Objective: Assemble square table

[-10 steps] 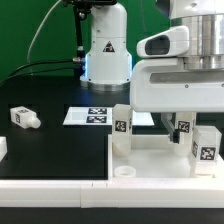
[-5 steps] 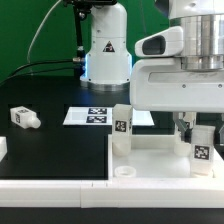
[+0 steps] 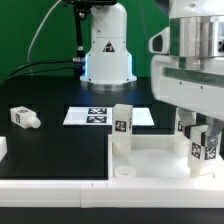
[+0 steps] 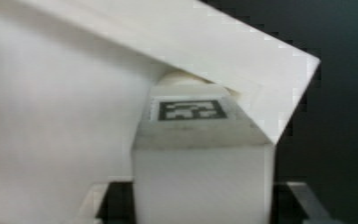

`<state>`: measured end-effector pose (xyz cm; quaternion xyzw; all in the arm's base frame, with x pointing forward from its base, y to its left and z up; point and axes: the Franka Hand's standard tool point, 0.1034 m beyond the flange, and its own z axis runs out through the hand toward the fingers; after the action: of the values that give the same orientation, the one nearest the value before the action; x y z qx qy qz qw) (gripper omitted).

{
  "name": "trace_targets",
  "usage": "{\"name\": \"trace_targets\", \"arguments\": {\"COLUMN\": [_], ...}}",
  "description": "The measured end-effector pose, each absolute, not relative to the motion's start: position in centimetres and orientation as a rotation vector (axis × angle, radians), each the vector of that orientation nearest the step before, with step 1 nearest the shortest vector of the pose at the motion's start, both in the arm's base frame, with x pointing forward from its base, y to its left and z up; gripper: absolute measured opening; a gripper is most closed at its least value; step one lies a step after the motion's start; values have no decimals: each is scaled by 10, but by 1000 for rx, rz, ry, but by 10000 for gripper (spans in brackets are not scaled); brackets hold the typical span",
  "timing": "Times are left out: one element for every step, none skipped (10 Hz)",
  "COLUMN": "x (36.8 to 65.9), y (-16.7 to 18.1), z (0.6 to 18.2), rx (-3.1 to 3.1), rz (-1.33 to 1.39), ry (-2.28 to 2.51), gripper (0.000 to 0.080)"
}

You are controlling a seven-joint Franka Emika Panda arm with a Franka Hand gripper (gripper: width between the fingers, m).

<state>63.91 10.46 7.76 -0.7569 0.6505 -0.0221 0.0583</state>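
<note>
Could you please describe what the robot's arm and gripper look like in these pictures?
In the exterior view, the arm is bulky, with smooth white rounded shells and a darker grey band near the top. The gripper has short dark fingers below a white body. The white base bears a black triangle marking, and a black cable runs beside it.

My pincer (image 3: 202, 139) has closed from wide open onto the leg (image 3: 203, 146) standing at the table top's (image 3: 150, 156) corner toward the exterior view's right; a second ago my fingers stood clear on either side of it. My wrist has turned, so the arm's white housing now sits further toward the exterior view's right and shows a different face. The leg itself looks slightly shifted, its tag now partly behind a dark finger (image 3: 214, 137).
</note>
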Motion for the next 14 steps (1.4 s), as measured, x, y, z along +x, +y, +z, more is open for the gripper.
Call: {"name": "trace_targets", "arguments": {"x": [638, 638, 638, 639, 640, 642, 642, 639, 639, 639, 640, 644, 642, 640], "y": [103, 103, 103, 103, 104, 105, 109, 114, 112, 111, 111, 114, 118, 122], "z": [77, 77, 77, 77, 80, 82, 82, 80, 79, 79, 81, 85, 83, 81], "rx": [-2164, -2138, -2155, -2181, -2390, -2568, -2659, -2698, -2740, -2773, -2897, -3022, -3095, -3116], "rz": [-38, -35, -38, -40, -51, -69, -79, -111, -115, -122, -150, -188, -168, -163], "ry": [2093, 2123, 2106, 2081, 1848, 1579, 1409, 1327, 1246, 1180, 918, 551, 145, -18], "gripper": [284, 284, 284, 375, 375, 555, 620, 620, 643, 648, 648, 649, 649, 649]}}
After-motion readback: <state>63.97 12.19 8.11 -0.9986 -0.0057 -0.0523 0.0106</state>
